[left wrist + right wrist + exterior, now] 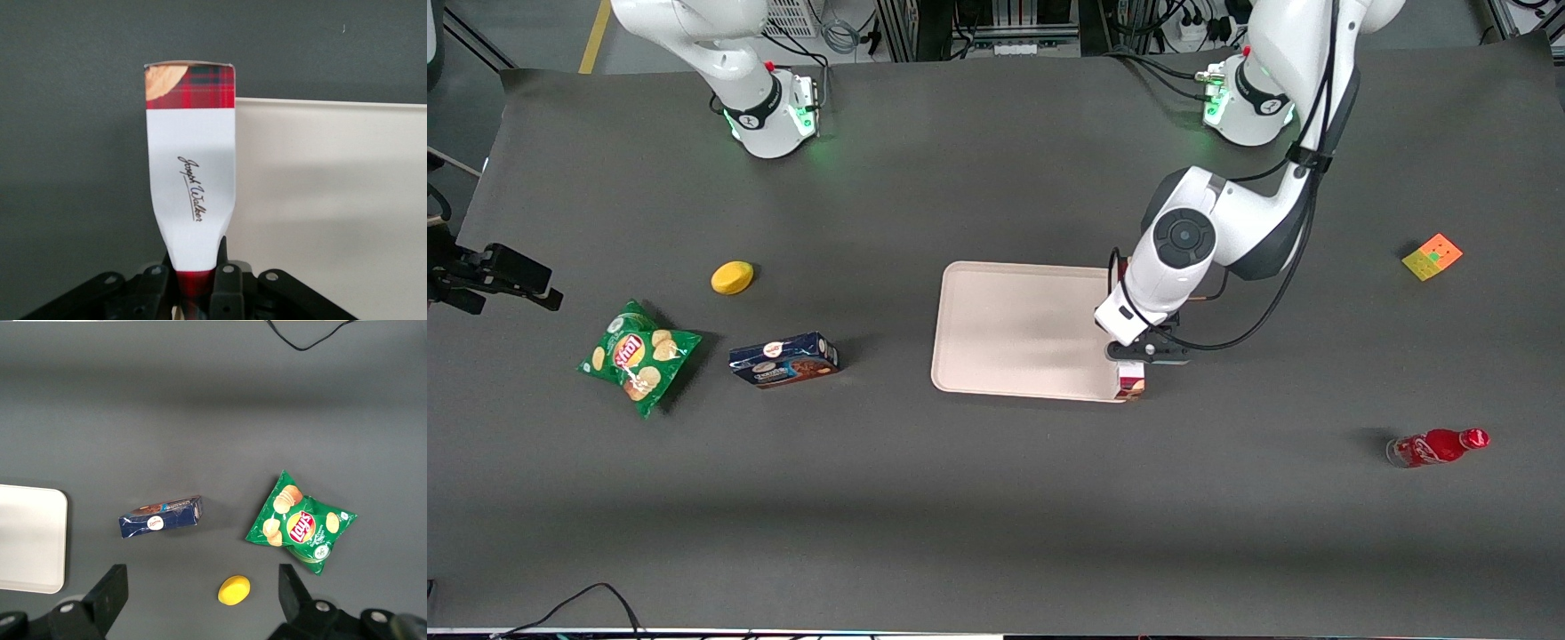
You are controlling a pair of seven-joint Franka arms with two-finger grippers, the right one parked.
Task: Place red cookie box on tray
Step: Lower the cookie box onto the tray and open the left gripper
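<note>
In the front view, the left arm reached down over the tray's edge toward the working arm's end of the table. Its gripper hung over the middle of the tray's short edge on that side. The red cookie box showed below the gripper as a short end piece with a white label and plaid, right at the rim of the tray. Most of the box was hidden under the arm. Toward the parked arm's end of the table lay a blue cookie box, a green chip bag and a yellow lemon-like thing, all well apart from the tray. Toward the working arm's end lay a red bottle on its side and a coloured cube.

In the left wrist view, the gripper was pinching the red cookie box by its narrow sides, and the carton was squeezed in where the fingers met it. The box stood out lengthwise from the gripper, with a white label with script writing, then a plaid band and a cookie picture at its end. It lay along the rim of the tray, with dark table beside it.

In the right wrist view, the blue cookie box, the green chip bag and the yellow thing lay on the table, with a corner of the tray in sight
</note>
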